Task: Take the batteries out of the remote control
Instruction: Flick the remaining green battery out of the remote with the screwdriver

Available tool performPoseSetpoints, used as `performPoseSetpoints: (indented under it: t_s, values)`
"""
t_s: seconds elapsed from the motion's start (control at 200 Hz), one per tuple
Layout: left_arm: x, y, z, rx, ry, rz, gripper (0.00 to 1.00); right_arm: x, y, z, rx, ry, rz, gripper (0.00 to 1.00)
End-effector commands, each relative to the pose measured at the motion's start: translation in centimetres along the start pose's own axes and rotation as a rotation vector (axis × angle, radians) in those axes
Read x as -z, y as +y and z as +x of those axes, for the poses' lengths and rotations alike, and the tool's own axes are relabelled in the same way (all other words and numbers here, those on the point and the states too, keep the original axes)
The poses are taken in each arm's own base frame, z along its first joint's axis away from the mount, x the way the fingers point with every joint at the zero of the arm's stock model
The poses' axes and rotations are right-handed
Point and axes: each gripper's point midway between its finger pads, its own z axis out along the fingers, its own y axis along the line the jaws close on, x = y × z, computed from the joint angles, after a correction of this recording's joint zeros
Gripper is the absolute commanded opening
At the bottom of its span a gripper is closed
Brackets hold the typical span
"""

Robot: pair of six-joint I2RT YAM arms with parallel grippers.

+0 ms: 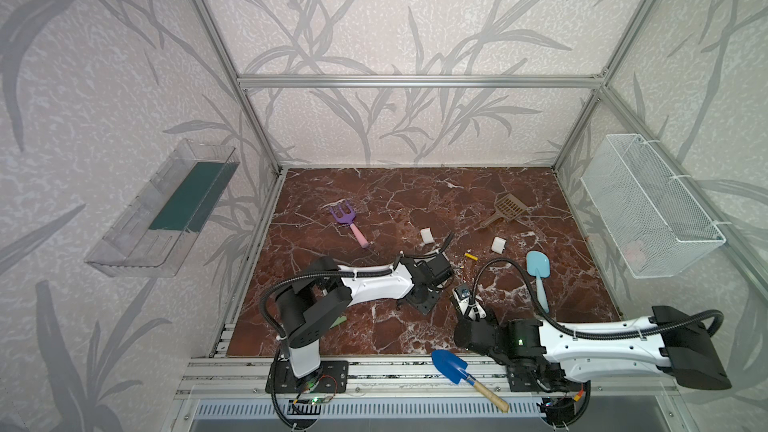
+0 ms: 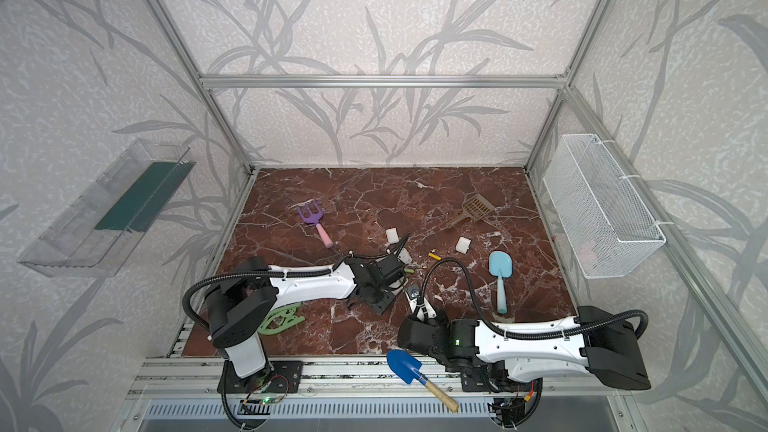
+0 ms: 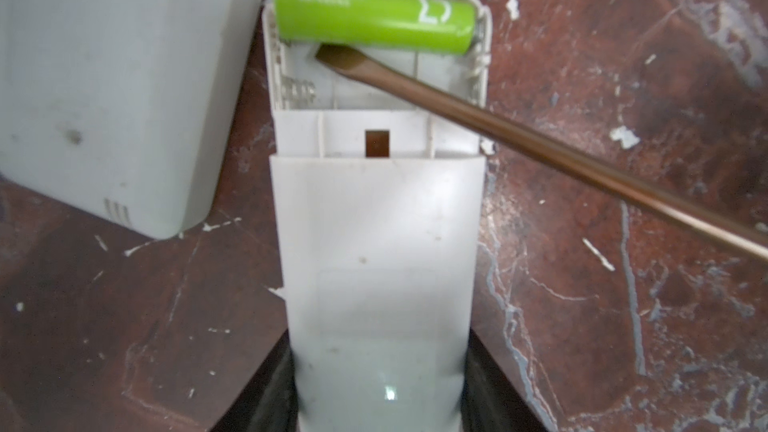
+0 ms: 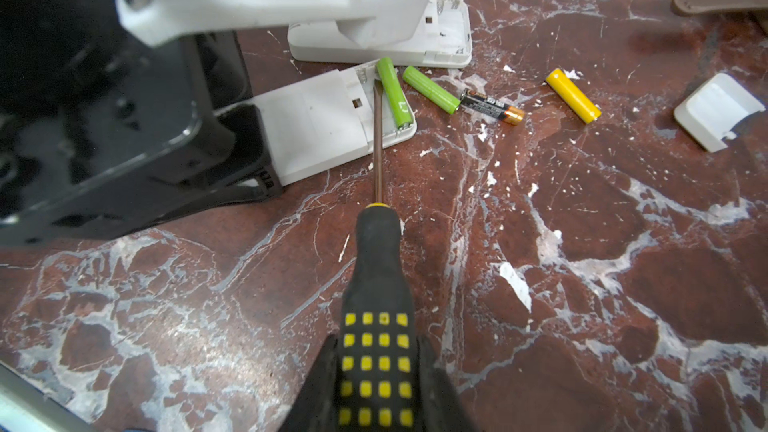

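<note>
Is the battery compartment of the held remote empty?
No, one green battery lies in the open compartment of the remote, with the screwdriver tip beside it.

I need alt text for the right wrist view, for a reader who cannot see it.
The right gripper holds a screwdriver whose tip sits in the open white remote, beside a green battery tilted up at one end. A loose green battery, a black battery and a yellow battery lie on the marble table nearby.

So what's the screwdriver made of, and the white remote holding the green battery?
The screwdriver: shaft looks like glossy brownish metal, since it reflects light; handle seems matte black rubber or plastic with yellow dots. The remote: probably smooth white plastic, thin-walled, scuffed.
</note>
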Motion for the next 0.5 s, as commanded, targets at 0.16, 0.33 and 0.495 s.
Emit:
performPoseSetpoints:
  t_s: [0.16, 0.33, 0.495]
  values:
    - [-1.65, 1.14, 4.54, 0.009, 0.153, -0.058, 0.30, 0.27, -2.16, -0.78, -0.016, -0.056, 0.094, 0.00]
    - [-1.63, 1.29, 4.67, 0.009, 0.159, -0.065, 0.30, 0.46, -2.17, -1.08, -0.017, -0.066, 0.089, 0.00]
    - [-1.75, 1.38, 4.94, 0.010, 0.172, -0.070, 0.30, 0.59, -2.10, -1.43, -0.020, -0.079, 0.083, 0.00]
